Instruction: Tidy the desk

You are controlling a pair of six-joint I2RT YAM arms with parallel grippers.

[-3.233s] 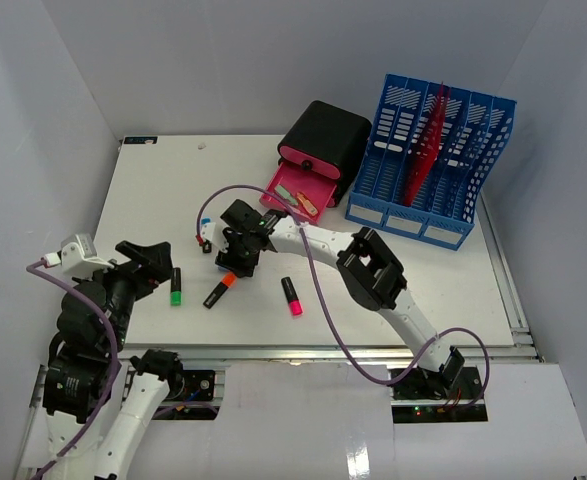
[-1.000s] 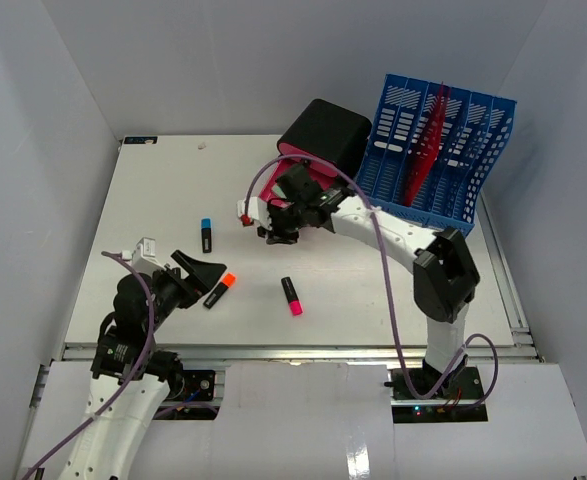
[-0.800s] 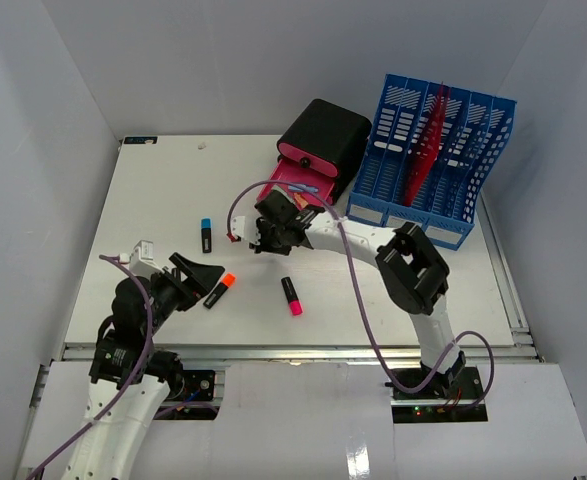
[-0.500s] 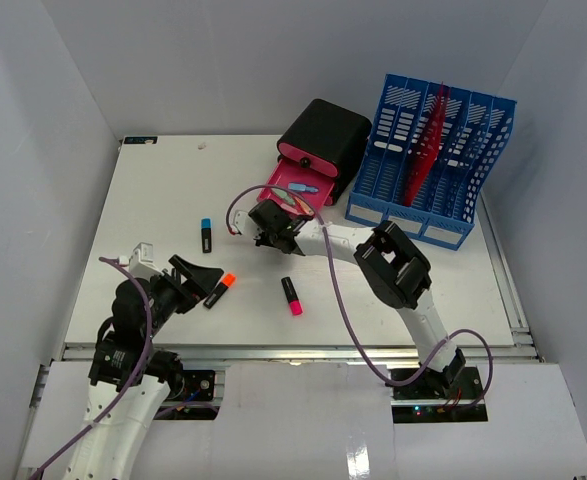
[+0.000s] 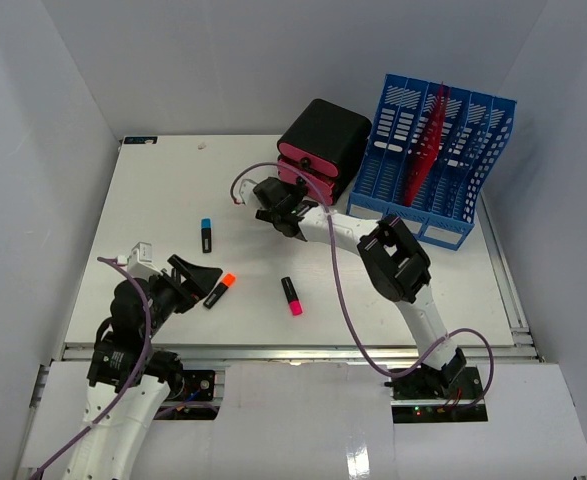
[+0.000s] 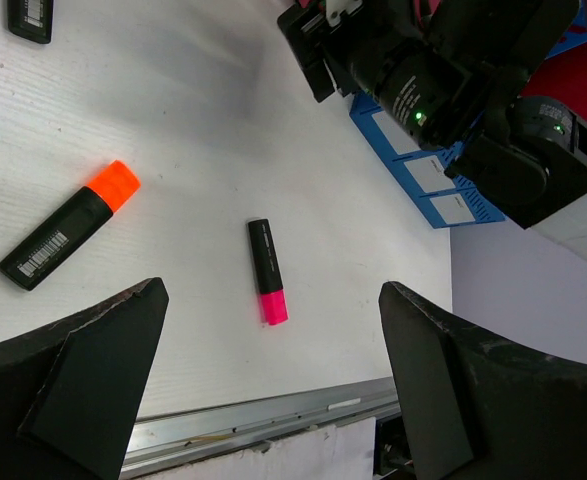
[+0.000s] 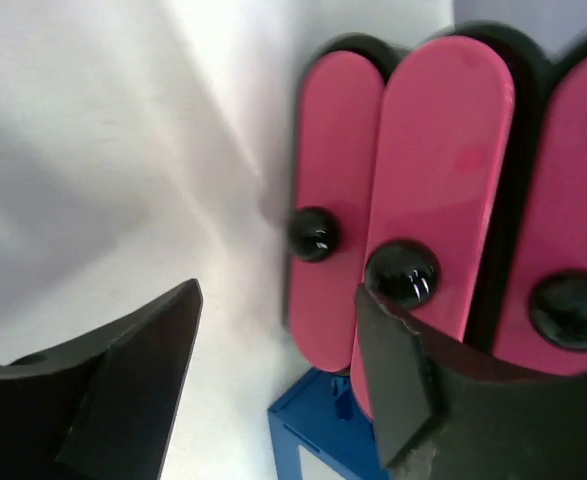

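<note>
White surface (image 5: 153, 190), upper middle: pink drawer (image 5: 301, 179) nearly shut, right hand (image 7: 273, 320) gaping empty, left hand (image 6: 271, 295) wide, highlighters (image 5: 219, 290) remain loose

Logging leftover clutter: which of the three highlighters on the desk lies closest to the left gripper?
The orange-capped highlighter, right beside the left gripper; the blue-capped one and the pink-capped one lie farther off.
</note>
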